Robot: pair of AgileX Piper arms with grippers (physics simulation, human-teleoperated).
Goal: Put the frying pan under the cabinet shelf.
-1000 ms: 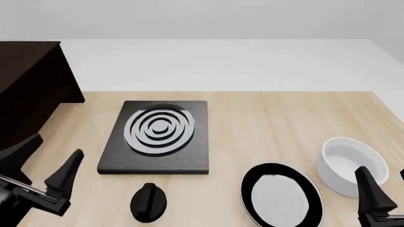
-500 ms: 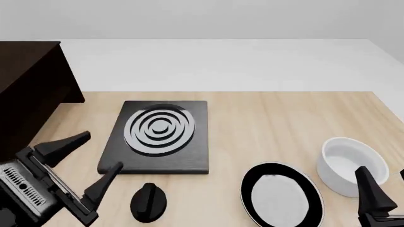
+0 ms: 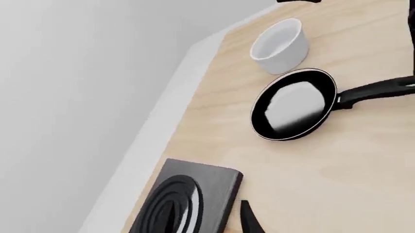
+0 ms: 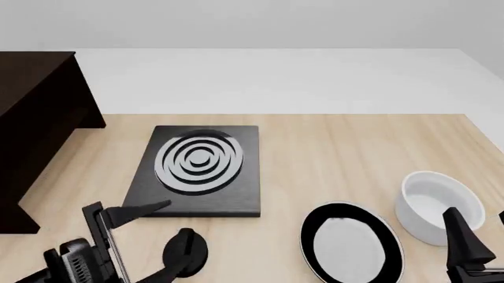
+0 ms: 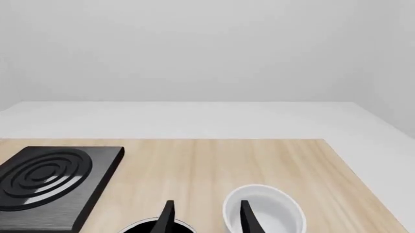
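Two hands work over a pale wooden desk (image 4: pixel 331 153), and neither holds anything. Near the right edge of the desk sits the frying pan (image 4: pixel 351 243), black-rimmed with a light grey base, flat on the wood at the near side; from the left wrist camera its long black handle (image 3: pixel 372 90) can be seen sticking out from the rim. Just beside the pan on its right stands a white bowl (image 4: pixel 437 206), close to it but with a sliver of desk showing between them. The cabinet shelf (image 4: pixel 35 118), dark brown and tall, stands at the far left, well apart from the pan. Between them lies a black square stove plate (image 4: pixel 197 171) with grey rings, and a small black knob (image 4: pixel 186 251) rests on the desk just near of it. The left hand (image 4: pixel 146 239) is at the near left with its fingers spread wide, one tip by the stove plate's near edge and the other by the knob. The right hand (image 5: pixel 206 216) hangs at the near right by the bowl, its two dark fingers parted with nothing between them.
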